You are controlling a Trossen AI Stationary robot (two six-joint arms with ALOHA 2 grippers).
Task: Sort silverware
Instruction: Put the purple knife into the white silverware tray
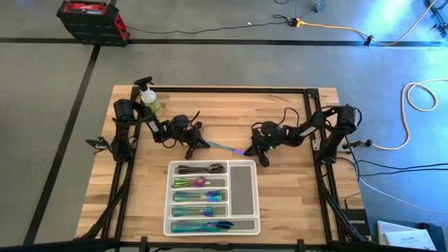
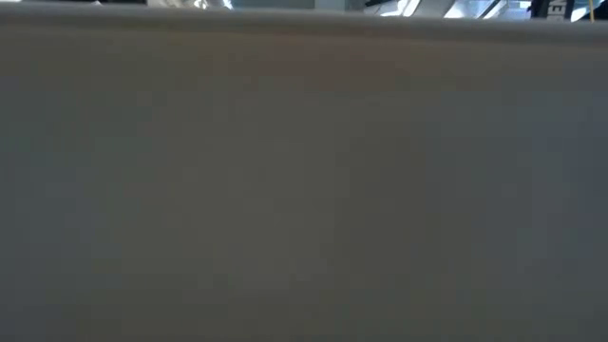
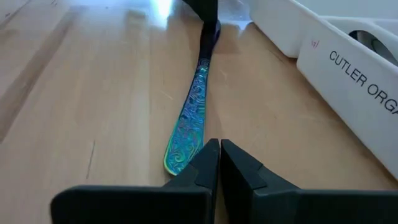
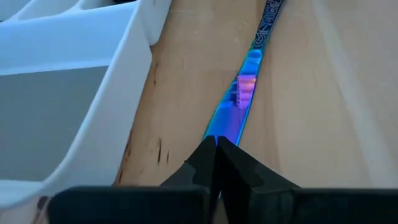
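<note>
An iridescent knife (image 1: 224,147) lies on the wooden table between my two grippers, just beyond the far edge of the white compartment tray (image 1: 168,203). My right gripper (image 1: 256,151) is shut at the blade's tip. My left gripper (image 1: 199,143) is shut, with its fingertips at the handle's end (image 3: 177,155). Sorted silverware (image 1: 199,196) lies in the tray's rows: dark pieces in the far row and iridescent ones in the nearer rows. My left gripper's shut fingertips (image 3: 208,158) stand over the edge of the knife handle's end, slanting down from the table's left; I cannot tell whether they touch it. My right gripper has the blade's tip (image 4: 224,127) pinched between its two fingers, which slant down from the table's right and lie along the knife. The handle lies on the table.
A yellow-green spray bottle (image 1: 148,98) stands at the table's far left corner. The tray's wall shows close beside the knife in both wrist views (image 3: 348,74) (image 4: 93,81). A pale surface fills the low view (image 2: 304,190). Bare wood lies beyond the knife.
</note>
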